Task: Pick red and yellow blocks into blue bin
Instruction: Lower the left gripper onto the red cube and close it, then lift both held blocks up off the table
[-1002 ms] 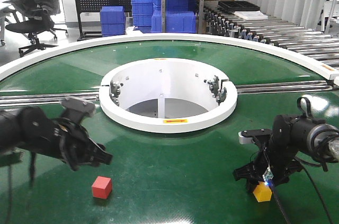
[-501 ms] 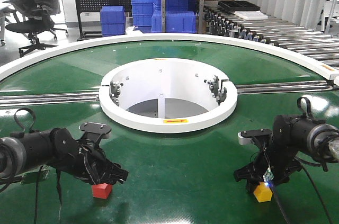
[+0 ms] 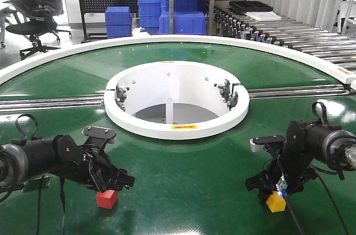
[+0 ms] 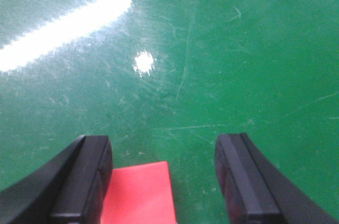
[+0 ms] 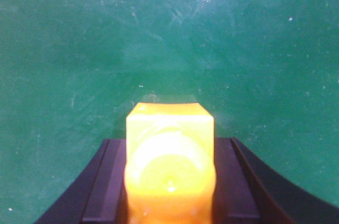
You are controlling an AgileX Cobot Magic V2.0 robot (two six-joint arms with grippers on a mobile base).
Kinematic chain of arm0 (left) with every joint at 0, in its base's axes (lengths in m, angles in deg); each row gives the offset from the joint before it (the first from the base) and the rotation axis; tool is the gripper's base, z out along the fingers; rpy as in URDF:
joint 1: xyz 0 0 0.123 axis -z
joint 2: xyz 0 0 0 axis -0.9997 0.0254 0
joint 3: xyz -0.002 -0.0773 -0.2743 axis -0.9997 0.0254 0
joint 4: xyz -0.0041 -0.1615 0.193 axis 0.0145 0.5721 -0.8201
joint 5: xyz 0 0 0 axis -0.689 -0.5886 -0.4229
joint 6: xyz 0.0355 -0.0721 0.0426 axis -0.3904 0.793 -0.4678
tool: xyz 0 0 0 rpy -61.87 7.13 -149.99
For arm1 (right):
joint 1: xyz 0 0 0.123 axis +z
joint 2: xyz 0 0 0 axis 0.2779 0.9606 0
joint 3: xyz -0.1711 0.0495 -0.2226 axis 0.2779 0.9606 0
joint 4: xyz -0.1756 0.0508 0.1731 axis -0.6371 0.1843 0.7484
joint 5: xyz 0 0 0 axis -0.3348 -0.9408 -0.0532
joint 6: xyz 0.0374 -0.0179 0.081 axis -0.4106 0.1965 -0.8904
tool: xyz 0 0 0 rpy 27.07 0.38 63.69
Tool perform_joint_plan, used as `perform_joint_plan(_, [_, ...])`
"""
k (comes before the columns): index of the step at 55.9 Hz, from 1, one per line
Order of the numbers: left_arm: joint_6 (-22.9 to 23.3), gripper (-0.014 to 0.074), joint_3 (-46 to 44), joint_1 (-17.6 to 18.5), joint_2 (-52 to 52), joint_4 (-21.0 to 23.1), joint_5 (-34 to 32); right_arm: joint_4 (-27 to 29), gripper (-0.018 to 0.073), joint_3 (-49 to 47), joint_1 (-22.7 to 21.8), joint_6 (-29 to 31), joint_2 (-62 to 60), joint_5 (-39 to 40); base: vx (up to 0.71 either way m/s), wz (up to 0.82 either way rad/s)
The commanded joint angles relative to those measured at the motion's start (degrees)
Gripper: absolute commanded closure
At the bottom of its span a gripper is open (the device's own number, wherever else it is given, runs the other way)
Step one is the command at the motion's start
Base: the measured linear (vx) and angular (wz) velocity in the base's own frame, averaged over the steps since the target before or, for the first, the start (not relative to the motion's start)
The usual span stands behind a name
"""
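Note:
The red cube (image 3: pixel 107 198) lies on the green belt at the front left. My left gripper (image 3: pixel 115 181) hangs low over it and is open. In the left wrist view the red cube (image 4: pixel 139 192) lies below the jaws of my left gripper (image 4: pixel 164 152), partly under the left finger (image 4: pixel 87 176), with a wide gap to the right finger (image 4: pixel 246 176). At the front right, my right gripper (image 3: pixel 275 191) is shut on the yellow block (image 3: pixel 276 202). The right wrist view shows the yellow block (image 5: pixel 169 155) squeezed between both fingers (image 5: pixel 103 187) of my right gripper (image 5: pixel 169 147), down at the belt. The blue bin is out of view.
A white ring (image 3: pixel 177 126) surrounds a round opening in the middle of the green belt (image 3: pixel 183 185). Metal rails (image 3: pixel 50 103) run out from it left and right. Ribbed blue crates (image 3: pixel 149 7) are stacked behind the table, and a roller conveyor (image 3: pixel 289 29) stands at the back right.
My left arm swung right and down toward the red cube, bringing its open jaws above it; in the last half second it barely moved. The right gripper and yellow block stayed put.

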Motion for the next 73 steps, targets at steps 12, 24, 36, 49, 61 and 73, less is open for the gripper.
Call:
perform_joint_plan(12, [0.9,0.0056,-1.9,0.3,-3.7,-2.0,-1.0,0.1,0.057,-1.8,-0.3,0.5,-3.9,1.0,0.0,0.0])
perform_joint_plan(24, [4.4,0.0056,-1.8,0.3,-3.6,-3.5,0.2,0.1,0.057,-1.8,-0.3,0.5,-3.9,1.0,0.0,0.0])
perform_joint_plan(36, [5.8,0.0056,-1.8,0.3,-2.4,-3.3,0.8,0.1,0.057,-1.8,-0.3,0.5,-3.9,1.0,0.0,0.0])
perform_joint_plan(49, [5.8,0.0056,-1.8,0.3,-1.1,-3.3,1.2,0.1,0.057,-1.8,-0.3,0.5,-3.9,1.0,0.0,0.0])
perform_joint_plan(61, [5.8,0.0056,-1.8,0.3,-1.9,-3.3,0.3,0.1,0.057,-1.8,-0.3,0.5,-3.9,1.2,0.0,0.0])
perform_joint_plan(73, [5.8,0.0057,-1.8,0.3,-1.0,-3.3,1.9,0.1,0.057,-1.8,-0.3,0.5,-3.9,1.0,0.0,0.0])
